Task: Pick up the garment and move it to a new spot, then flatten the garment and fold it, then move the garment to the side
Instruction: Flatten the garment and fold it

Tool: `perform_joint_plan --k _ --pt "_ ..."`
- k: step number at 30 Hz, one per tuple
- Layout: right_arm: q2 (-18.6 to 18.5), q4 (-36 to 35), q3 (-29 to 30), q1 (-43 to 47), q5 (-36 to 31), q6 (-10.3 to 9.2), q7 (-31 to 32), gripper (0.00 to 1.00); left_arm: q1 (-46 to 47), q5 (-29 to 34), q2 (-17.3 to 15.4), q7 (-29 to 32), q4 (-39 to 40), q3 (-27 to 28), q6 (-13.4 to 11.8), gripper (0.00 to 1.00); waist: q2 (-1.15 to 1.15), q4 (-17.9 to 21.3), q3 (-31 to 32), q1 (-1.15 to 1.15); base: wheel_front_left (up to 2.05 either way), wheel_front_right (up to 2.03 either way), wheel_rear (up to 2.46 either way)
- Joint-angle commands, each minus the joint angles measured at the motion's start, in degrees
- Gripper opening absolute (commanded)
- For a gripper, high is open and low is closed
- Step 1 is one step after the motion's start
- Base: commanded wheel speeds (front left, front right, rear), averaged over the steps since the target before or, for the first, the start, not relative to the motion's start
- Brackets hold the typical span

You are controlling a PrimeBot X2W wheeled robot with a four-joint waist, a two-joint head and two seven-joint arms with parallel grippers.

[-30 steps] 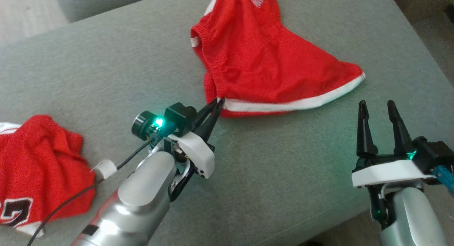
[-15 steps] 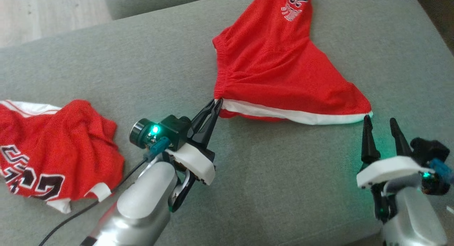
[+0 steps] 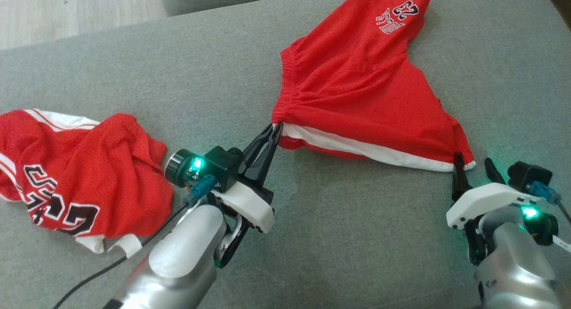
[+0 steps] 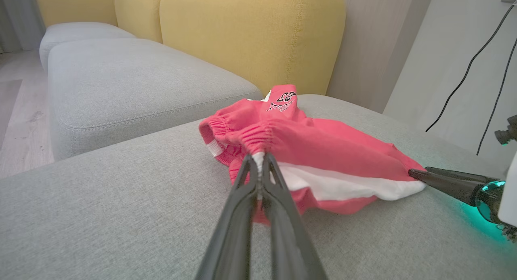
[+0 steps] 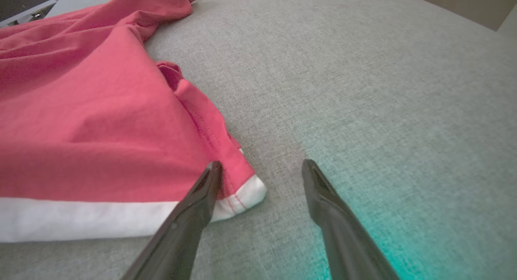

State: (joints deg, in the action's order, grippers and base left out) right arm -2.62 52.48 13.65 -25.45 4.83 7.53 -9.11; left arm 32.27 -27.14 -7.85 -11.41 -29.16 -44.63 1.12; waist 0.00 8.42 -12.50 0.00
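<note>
Clamping the waistband of the red white-trimmed jersey shorts [image 3: 357,99], the left end effector [image 3: 275,127] anchors them, presumably so the empty, wide-open right end effector [image 3: 472,161] can tension the hem

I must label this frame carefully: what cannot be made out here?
- Head view: the top of the red shorts is cut off by the upper edge.
- Head view: the second red garment is cut by the left edge; folds hide part of its print.
- Left wrist view: how many layers the shut left pincer grips, hidden inside the grip.
- Right wrist view: whether the open right pincer touches the hem; it covers that spot.
</note>
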Motion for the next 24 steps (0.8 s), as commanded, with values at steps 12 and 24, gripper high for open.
perform_joint_plan --k 12,24 --pt "-0.26 7.68 -5.79 -3.93 0.31 -0.04 -2.77 0.62 0.58 -0.32 -1.17 -0.67 1.93 1.62 -1.16 0.00 0.00 0.95 0.60 0.00 0.00 0.00 0.00" --pt "-0.26 1.83 -11.94 -5.79 4.72 -0.04 -5.40 0.00 -0.03 -0.89 -3.11 -0.80 1.07 2.26 -2.26 0.00 0.00 1.42 3.65 0.00 0.00 0.00 0.00"
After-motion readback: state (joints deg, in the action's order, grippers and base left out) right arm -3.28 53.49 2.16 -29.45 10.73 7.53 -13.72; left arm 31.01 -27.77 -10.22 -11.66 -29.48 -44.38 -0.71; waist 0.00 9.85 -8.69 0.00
